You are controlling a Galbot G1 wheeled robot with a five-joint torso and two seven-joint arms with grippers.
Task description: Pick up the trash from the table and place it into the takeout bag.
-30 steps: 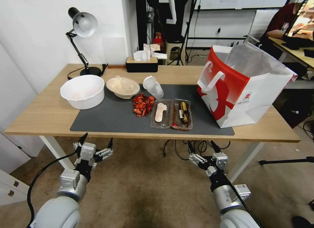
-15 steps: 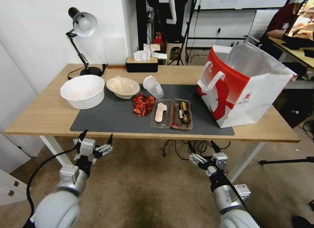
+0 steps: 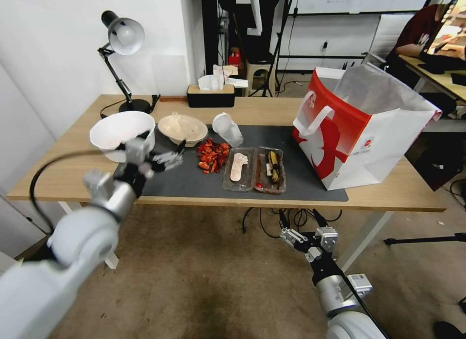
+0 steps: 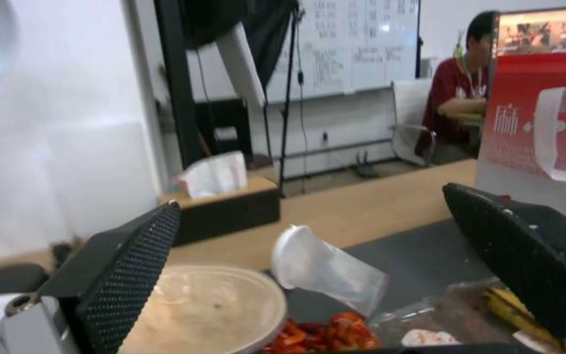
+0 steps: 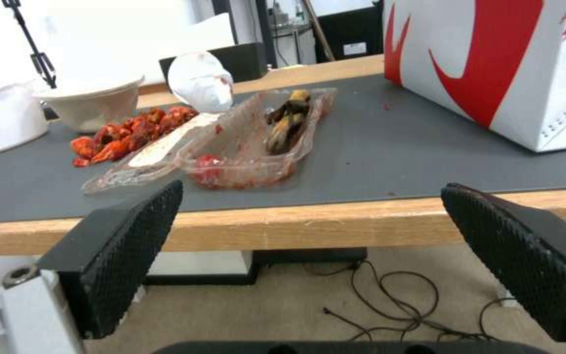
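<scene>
On the dark mat (image 3: 179, 176) of the table (image 3: 73, 169) lies the trash: a beige bowl (image 3: 182, 129), a clear plastic cup (image 3: 228, 128) on its side, a pile of red scraps (image 3: 212, 156) and two clear trays (image 3: 253, 170) with leftovers. The red-and-white takeout bag (image 3: 359, 130) stands open at the right end. My left gripper (image 3: 165, 142) hovers open over the mat's left part, just in front of the beige bowl (image 4: 211, 307), holding nothing. Below the table's front edge, my right gripper (image 3: 300, 216) is open and faces the trays (image 5: 257, 142).
A large white bowl (image 3: 121, 130) sits left of the beige one, partly behind my left wrist. A desk lamp (image 3: 121, 38) and a black tissue box (image 3: 210, 95) stand along the back edge. Bare mat lies between the trays and the bag.
My left arm has risen from below the table's front edge to above the mat near the bowls, still open. The right arm has not moved.
</scene>
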